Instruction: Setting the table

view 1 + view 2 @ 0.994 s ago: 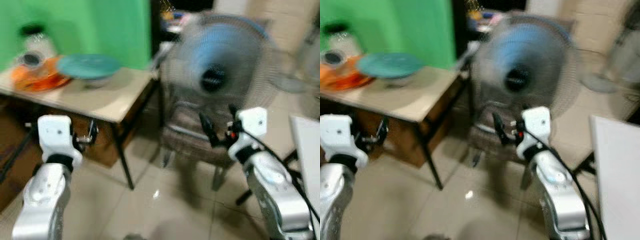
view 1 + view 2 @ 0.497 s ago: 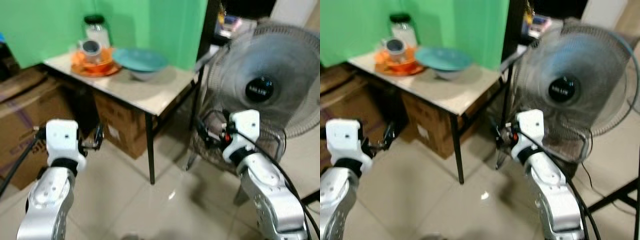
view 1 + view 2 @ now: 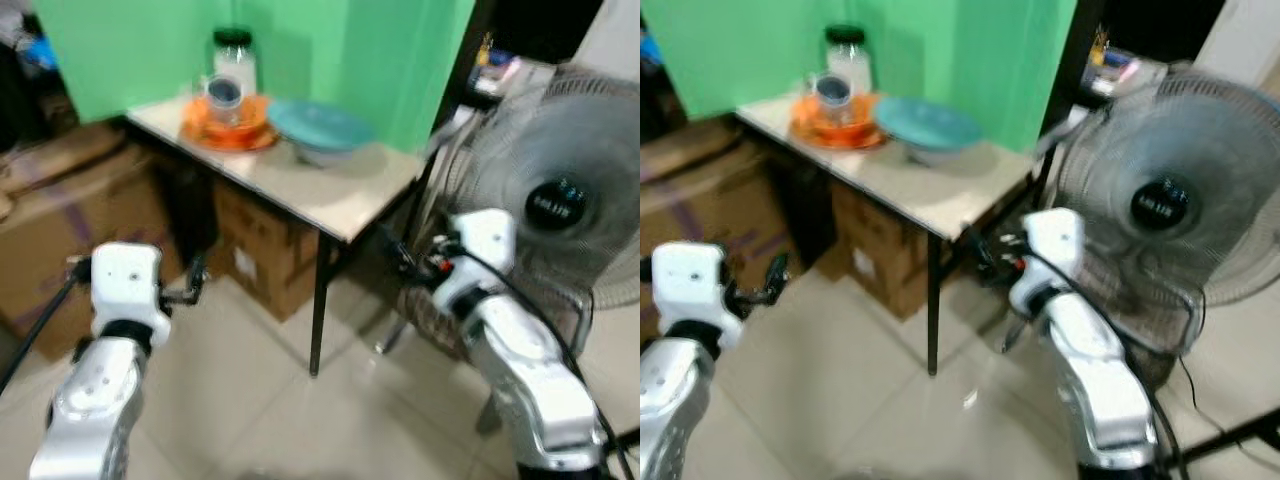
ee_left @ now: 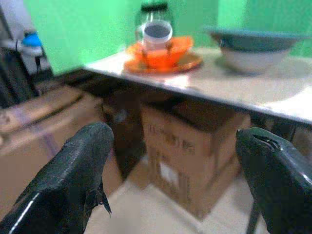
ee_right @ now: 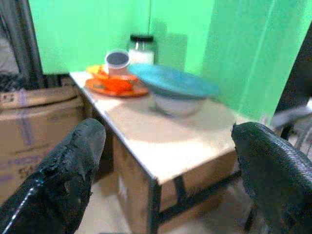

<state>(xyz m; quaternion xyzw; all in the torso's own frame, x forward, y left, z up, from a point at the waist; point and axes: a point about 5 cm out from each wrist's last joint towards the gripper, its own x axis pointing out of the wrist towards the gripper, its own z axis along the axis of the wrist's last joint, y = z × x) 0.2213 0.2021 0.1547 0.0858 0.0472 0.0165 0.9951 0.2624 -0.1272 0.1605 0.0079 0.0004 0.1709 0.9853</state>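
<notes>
Table (image 3: 340, 195) at 12 o'clock: orange bowl (image 3: 230, 118) holds a cup (image 3: 222, 92), teal plate (image 3: 318, 124) covers a white bowl (image 5: 176, 103). Left gripper (image 4: 175, 185) and right gripper (image 5: 165, 180) both wide open, empty.

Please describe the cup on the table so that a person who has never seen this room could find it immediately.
Find the small pale table against the green wall, with cardboard boxes underneath. At its far end an orange bowl sits on an orange plate, beside a teal plate. The cup stands in that bowl: small and pale, unlike the taller black-lidded jar behind it.
</notes>
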